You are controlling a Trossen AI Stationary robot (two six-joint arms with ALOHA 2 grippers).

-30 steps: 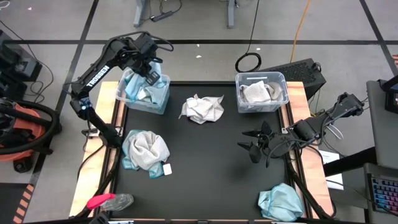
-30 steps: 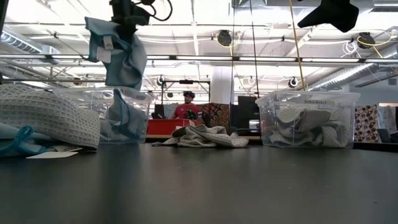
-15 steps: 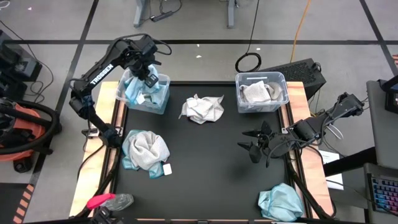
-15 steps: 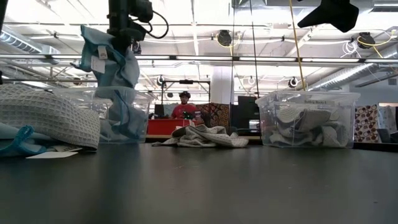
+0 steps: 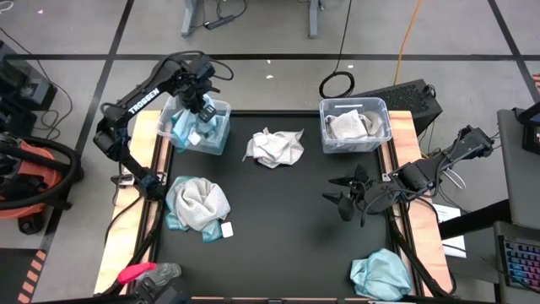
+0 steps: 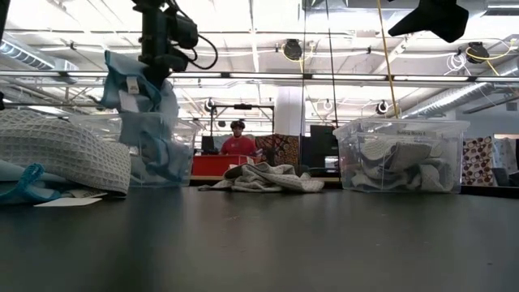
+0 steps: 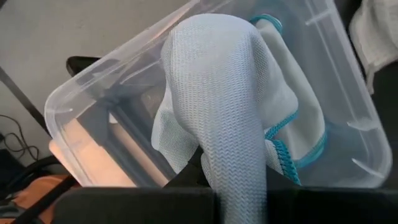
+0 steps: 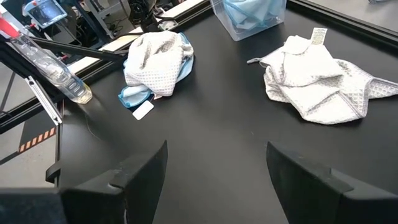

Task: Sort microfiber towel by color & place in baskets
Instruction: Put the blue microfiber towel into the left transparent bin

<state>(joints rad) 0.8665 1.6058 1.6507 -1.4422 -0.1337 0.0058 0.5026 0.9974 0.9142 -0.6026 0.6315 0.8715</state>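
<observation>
My left gripper [image 6: 159,58] hangs over the left clear basket [image 5: 197,124] at the table's far left, shut on a light teal microfiber towel [image 6: 138,93]. In the left wrist view this towel [image 7: 217,99] covers the fingers, with the basket [image 7: 93,93] below it. The right basket [image 5: 354,124] holds pale grey-white towels. A white towel [image 5: 274,146] lies between the baskets. A grey-and-teal heap [image 5: 197,203] lies at the left. A teal towel [image 5: 381,272] lies at the near right corner. My right gripper [image 8: 217,168] waits open at the table's right, touching nothing. My left gripper holds the teal towel by a bunched upper part [image 6: 150,71], coming from above and pointing down. The towel hangs slack below the fingers, its white tag [image 6: 128,99] showing, and its lower end [image 6: 154,154] reaches into the left basket. The cloth hides the fingertips in the wrist view.
A pink-and-grey object [image 5: 139,273] lies at the near left corner. A small white tag [image 5: 227,230] sits beside the left heap. Bare black table [image 5: 278,219] spans the middle. A person [image 6: 238,142] stands far behind the table.
My left gripper has moved a little toward the table's left and down over the left basket, still shut. The teal towel it carries has sunk, and its lower end now hangs inside the basket.
</observation>
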